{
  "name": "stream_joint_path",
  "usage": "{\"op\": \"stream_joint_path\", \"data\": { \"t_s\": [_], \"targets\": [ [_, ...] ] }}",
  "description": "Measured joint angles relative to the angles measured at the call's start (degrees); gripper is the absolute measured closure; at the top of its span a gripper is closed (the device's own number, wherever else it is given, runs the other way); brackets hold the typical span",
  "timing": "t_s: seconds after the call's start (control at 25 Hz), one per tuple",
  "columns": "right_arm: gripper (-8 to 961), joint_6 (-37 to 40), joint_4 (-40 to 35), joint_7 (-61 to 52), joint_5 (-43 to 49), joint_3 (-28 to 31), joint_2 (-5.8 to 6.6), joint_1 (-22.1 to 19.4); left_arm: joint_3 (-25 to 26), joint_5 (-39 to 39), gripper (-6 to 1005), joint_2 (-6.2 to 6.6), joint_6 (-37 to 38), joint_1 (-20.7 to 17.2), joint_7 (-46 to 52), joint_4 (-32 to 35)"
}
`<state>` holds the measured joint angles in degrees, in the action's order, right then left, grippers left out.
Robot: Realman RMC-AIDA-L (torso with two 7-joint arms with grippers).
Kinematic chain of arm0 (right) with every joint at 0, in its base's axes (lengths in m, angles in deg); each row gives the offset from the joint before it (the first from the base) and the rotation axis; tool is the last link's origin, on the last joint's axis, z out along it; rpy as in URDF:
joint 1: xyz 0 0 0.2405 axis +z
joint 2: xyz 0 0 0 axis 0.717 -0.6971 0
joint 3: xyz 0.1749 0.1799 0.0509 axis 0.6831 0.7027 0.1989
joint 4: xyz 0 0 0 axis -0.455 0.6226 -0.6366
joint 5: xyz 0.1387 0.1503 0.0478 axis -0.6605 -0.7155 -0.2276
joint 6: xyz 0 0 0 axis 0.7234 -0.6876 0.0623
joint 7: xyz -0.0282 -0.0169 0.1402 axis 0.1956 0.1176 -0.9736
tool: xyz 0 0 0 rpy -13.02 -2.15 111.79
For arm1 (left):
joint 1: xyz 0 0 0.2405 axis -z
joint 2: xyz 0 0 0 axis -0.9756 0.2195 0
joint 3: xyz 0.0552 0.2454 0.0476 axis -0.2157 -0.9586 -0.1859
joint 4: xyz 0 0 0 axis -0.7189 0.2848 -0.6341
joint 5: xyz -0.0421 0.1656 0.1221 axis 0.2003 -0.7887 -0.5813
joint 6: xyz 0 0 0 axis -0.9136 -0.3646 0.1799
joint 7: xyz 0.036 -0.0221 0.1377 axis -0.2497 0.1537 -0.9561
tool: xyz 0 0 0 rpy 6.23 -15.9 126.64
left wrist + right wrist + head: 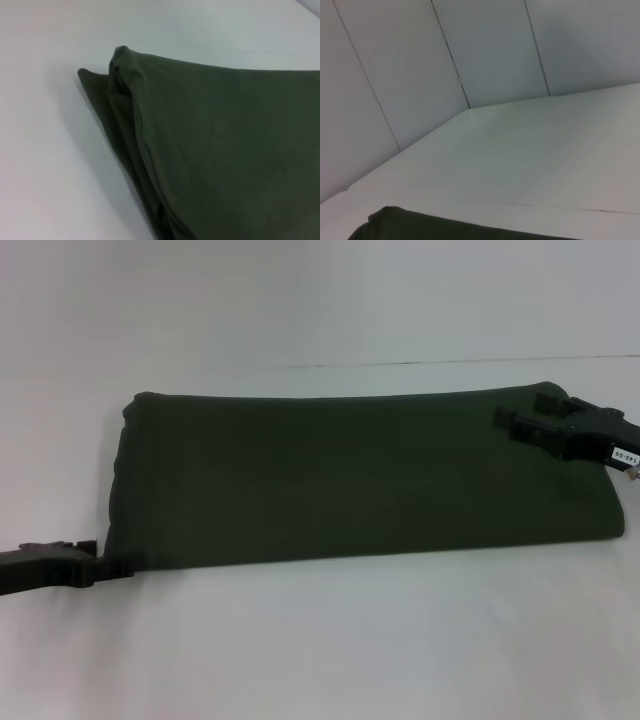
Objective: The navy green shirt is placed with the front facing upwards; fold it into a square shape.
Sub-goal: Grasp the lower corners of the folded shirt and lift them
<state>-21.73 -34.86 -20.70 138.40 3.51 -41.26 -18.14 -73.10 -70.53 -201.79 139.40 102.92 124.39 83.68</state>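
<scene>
The navy green shirt [350,480] lies on the white table [330,640] folded into a long band that runs left to right. Only plain green cloth shows; the letters and the collar are hidden. My left gripper [112,564] is at the shirt's near left corner, low on the table. The left wrist view shows that end of the shirt [215,150] close up, with several layers stacked at its edge. My right gripper [522,426] is over the shirt's far right corner. The right wrist view shows only a strip of the shirt [420,227].
The white table reaches past the shirt on all sides. A thin seam [470,362] crosses the table behind the shirt. Pale wall panels [485,50] stand beyond the table's far edge.
</scene>
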Motion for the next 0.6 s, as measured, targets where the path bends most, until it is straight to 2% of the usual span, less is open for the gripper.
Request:
{"op": "stream_joint_path", "data": {
  "t_s": [0.2,0.56,0.6],
  "targets": [
    [97,-0.22,0.00,-0.04,0.00,0.00,0.00,0.02,-0.12,0.00,126,-0.22,-0.04,0.25,0.07,0.00],
    [96,-0.36,0.00,-0.03,0.00,0.11,-0.01,-0.24,-2.29,-0.92,222,-0.55,-1.90,0.42,-0.94,-0.05],
    [96,-0.35,0.00,-0.03,0.00,0.14,-0.01,-0.29,-2.49,-1.16,262,-0.55,-2.01,0.41,-0.94,-0.05]
  ]
}}
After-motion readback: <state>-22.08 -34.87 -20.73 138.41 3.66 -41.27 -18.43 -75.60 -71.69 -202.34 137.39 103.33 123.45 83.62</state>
